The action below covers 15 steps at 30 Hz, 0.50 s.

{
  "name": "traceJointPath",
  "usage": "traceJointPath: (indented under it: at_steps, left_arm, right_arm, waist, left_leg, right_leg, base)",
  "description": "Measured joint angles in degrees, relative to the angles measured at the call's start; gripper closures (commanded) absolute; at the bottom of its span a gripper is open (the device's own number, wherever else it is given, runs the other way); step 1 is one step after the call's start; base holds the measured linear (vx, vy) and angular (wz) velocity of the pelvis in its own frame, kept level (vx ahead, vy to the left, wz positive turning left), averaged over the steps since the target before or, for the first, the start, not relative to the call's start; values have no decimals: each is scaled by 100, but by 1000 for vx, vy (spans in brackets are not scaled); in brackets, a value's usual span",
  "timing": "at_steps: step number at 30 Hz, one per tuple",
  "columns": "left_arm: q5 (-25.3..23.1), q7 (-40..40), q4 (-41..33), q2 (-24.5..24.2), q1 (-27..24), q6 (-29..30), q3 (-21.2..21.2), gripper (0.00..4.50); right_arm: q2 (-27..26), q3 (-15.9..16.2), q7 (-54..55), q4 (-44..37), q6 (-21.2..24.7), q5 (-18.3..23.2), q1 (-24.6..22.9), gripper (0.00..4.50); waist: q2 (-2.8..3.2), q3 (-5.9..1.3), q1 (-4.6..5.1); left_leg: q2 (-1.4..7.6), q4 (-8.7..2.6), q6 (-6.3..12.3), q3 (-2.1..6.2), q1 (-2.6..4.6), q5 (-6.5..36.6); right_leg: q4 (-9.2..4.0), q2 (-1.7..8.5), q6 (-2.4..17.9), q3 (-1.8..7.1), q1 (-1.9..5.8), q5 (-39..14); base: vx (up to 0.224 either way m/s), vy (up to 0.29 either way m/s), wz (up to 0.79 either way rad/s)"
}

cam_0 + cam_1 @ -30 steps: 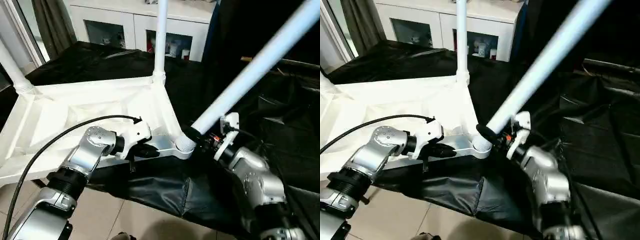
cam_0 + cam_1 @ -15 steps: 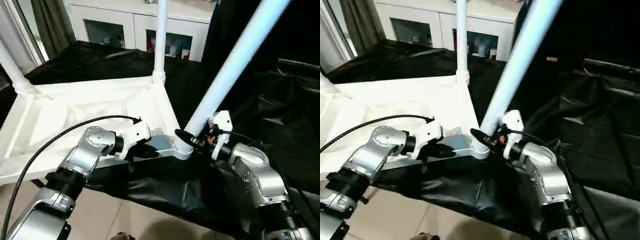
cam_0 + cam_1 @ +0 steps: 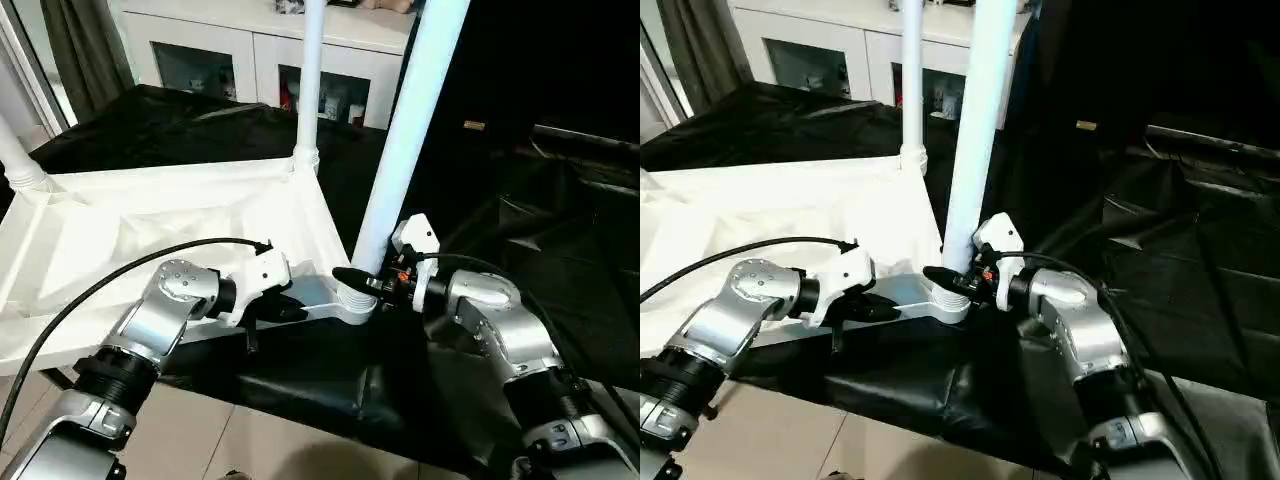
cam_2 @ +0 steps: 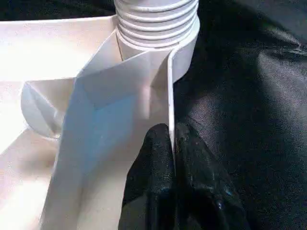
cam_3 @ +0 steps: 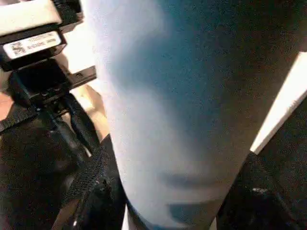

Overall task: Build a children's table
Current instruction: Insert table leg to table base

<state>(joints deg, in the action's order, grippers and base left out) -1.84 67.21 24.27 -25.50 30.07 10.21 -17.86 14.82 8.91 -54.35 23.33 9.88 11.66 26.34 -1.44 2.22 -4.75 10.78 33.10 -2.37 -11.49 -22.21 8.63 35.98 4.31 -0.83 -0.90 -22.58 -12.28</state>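
The white table top (image 3: 150,225) lies upside down on a black sheet, ribbed underside up. One leg (image 3: 308,90) stands in the far corner socket, and another leg (image 3: 14,158) rises at the left edge. A third leg (image 3: 408,130) stands almost upright in the near corner socket (image 3: 352,300), its threaded end (image 4: 156,19) seated there. My right gripper (image 3: 356,279) is shut on this leg just above the socket, fingers (image 5: 93,179) on either side of it. Beside that socket, my left gripper (image 4: 171,143) is shut on the top's thin rim (image 4: 170,86).
A white cabinet with glass doors (image 3: 250,65) stands behind the work. The black sheet (image 3: 530,210) hangs over the bench to the right and front. Tiled floor (image 3: 280,445) lies below the near edge. A black cable (image 3: 90,295) loops from my left forearm.
The near leg has swung from leaning far right to almost upright in its socket, my right gripper turning with it. The left gripper stays clamped on the rim.
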Motion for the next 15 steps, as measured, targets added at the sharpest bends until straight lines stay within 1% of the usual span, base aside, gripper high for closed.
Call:
traceJointPath:
  at_steps: [9,14,15]
  left_arm:
    - [178,495,-4,-124,1,-40,-90,450]
    - [147,505,51,-85,21,-53,-114,450]
    - [100,441,180,-21,84,-105,-114,450]
  right_arm:
    - [139,64,-635,-108,-159,151,-156,259]
    - [170,63,-695,-102,-204,164,-201,259]
    - [155,48,-590,-14,-290,147,-177,259]
  waist:
    - [2,-3,-21]
    - [4,-2,-25]
    - [6,-3,-28]
  left_leg:
    - [7,-24,-22,-1,25,17]
    - [5,-24,-21,0,50,18]
    - [4,-24,-21,0,59,18]
  right_leg:
    - [-45,-10,4,-6,35,-7]
    - [-73,-9,5,-5,70,-6]
    - [-76,-8,5,-5,78,-6]
  base:
    - [0,0,0]
    - [0,0,0]
    - [0,0,0]
